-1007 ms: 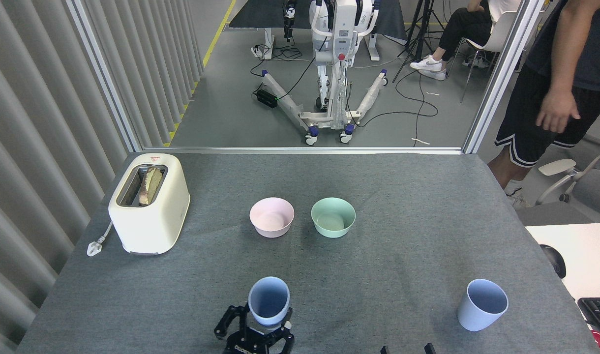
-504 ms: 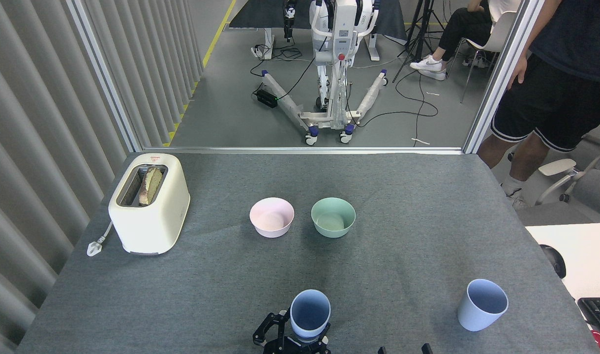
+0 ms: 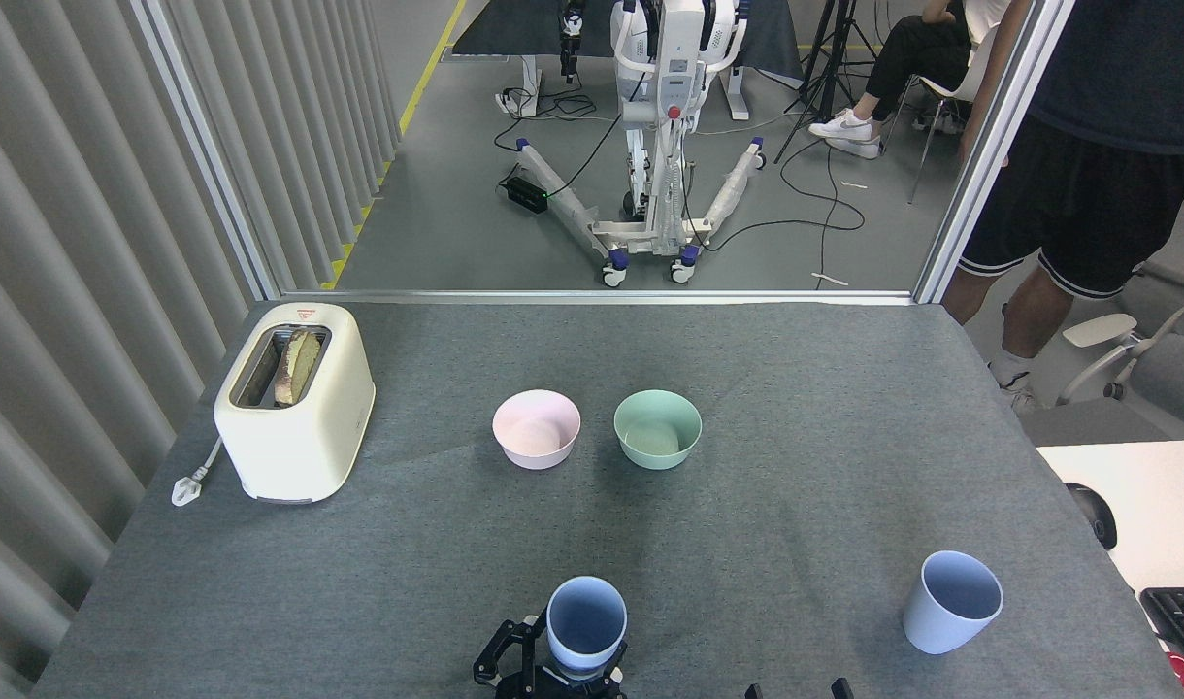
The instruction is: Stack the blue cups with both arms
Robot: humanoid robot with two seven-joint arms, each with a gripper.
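Grey cloth table (image 3: 796,466) carries two pale blue, handleless, tapered cups. Left gripper (image 3: 553,665) is clamped around one blue cup (image 3: 585,624) at the near edge, upright; it has shifted back leftward since half a second ago. Second blue cup (image 3: 951,602) stands free, far right. Right gripper (image 3: 796,690) barely shows; its state cannot be told.

Head view: looks forward and down from the robot's head over the grey table (image 3: 805,408).
Reach: table near, lab floor beyond.
Other views: only this one.
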